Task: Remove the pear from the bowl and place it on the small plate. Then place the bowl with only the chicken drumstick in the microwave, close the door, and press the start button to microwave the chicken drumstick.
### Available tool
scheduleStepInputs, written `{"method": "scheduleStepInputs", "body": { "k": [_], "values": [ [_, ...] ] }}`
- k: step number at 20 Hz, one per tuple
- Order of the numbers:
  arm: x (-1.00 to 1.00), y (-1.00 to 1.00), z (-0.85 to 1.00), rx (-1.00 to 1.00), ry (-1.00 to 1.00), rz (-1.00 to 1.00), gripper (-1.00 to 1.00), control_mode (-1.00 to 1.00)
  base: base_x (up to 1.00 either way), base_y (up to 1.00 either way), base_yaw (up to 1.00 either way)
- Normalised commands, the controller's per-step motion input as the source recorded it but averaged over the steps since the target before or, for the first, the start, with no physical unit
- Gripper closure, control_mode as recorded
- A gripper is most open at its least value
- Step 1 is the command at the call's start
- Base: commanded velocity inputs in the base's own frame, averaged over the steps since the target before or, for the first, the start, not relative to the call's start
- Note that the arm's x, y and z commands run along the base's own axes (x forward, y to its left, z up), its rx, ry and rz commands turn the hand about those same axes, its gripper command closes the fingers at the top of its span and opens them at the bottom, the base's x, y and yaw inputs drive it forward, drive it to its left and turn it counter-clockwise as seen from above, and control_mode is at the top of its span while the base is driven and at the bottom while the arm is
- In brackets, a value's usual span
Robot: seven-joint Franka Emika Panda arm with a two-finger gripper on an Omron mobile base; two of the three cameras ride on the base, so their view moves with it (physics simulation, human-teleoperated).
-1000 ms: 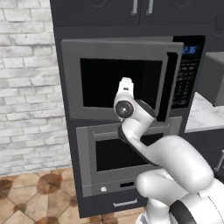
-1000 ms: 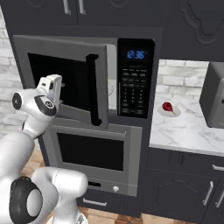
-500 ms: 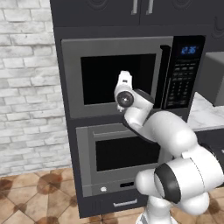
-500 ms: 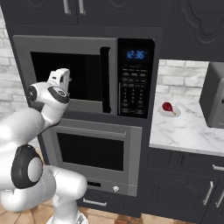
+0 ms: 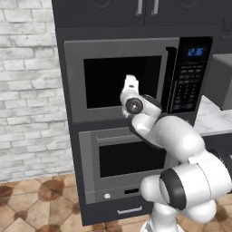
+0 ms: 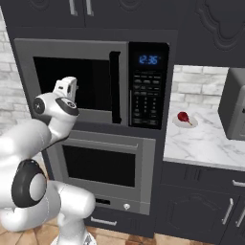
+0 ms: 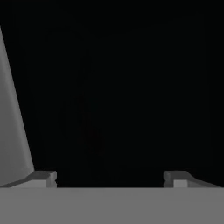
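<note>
**Door shut, start button next**

From the left base view we see the microwave (image 5: pixel 136 77) built into the dark cabinet above an oven (image 5: pixel 129 161), its door (image 5: pixel 120 79) flush with the front. Our arm reaches up in front of the door glass, the hand against its lower right part. The keypad (image 5: pixel 186 86) sits just right of the door handle (image 5: pixel 170 79), under a blue clock. The bowl and drumstick cannot be made out through the dark glass; we judge them to be inside, since the door is closed.

From the right base view the gripper (image 6: pixel 67 87) rests near the lower left of the door window, well apart from the keypad. On the marble counter (image 6: pixel 206 143) to the right lies a small plate (image 6: pixel 185 120) with a red-looking fruit on it, which we take for the pear (image 6: pixel 182 116).

In the hand view our two fingertips (image 7: pixel 43 178) stand spread wide with nothing between them, facing dark glass, with a grey strip of door frame at the left.

What remains, in our judgement, is the start button. We cannot pick it out among the small keys. A button is stiff and shallow, so there is nothing to grasp: it should take a short, square push from one fingertip. The keys sit close together, so a slanted or broad touch risks catching a neighbour.
</note>
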Motion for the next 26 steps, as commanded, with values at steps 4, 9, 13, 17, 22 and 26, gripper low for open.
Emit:
{"method": "scheduleStepInputs", "body": {
  "k": [4,9,13,17,22,26],
  "values": [
    [-0.64,-0.19,0.28,0.04,-0.02,0.00,-1.00,-1.00,0.00,0.00,0.00],
    [-1.00,-0.16,0.67,0.05,-0.02,0.00,-1.00,-1.00,0.00,0.00,0.00],
    [-1.00,-0.18,0.64,0.04,0.00,0.00,-1.00,-1.00,0.00,0.00,0.00],
    [-0.95,-0.11,0.69,0.01,0.01,0.00,-1.00,-1.00,0.00,0.00,0.00],
    [-0.93,-0.09,0.59,0.02,0.12,0.00,-1.00,-1.00,0.00,0.00,0.00],
    [-1.00,-0.28,0.45,0.04,0.10,0.00,-1.00,-1.00,0.00,0.00,0.00]
  ]
}}
